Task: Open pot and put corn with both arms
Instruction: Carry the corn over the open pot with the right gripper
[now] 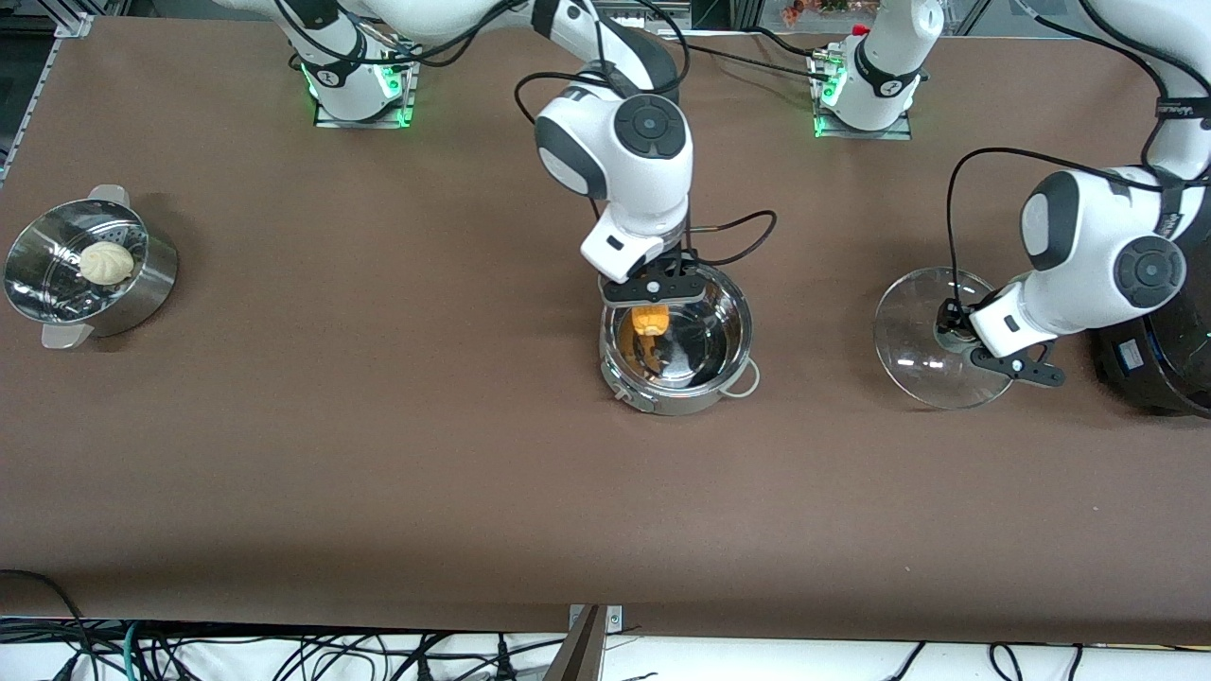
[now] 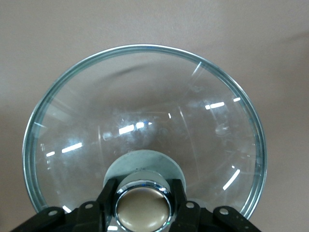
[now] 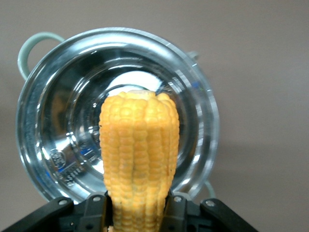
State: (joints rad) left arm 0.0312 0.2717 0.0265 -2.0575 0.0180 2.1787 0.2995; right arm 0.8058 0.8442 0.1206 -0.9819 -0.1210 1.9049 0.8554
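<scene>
The right end effector [image 1: 652, 301] hung over the open pot [image 1: 677, 352], clenched on the corn [image 1: 650, 321], which pointed down into the bowl near its 11 o'clock rim. The pot stood mid-table [image 1: 378, 426]. The left end effector [image 2: 143, 212] gripped the lid [image 1: 932, 338] by its knob [image 2: 143, 210], the lid tilted at the pot's 3 o'clock, toward the left arm's end, beside a black cooker [image 1: 1159, 364].

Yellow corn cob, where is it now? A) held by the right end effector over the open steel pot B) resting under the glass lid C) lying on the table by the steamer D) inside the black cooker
A: the right end effector grips the yellow corn cob upright over the open, shiny round steel pot.
</scene>
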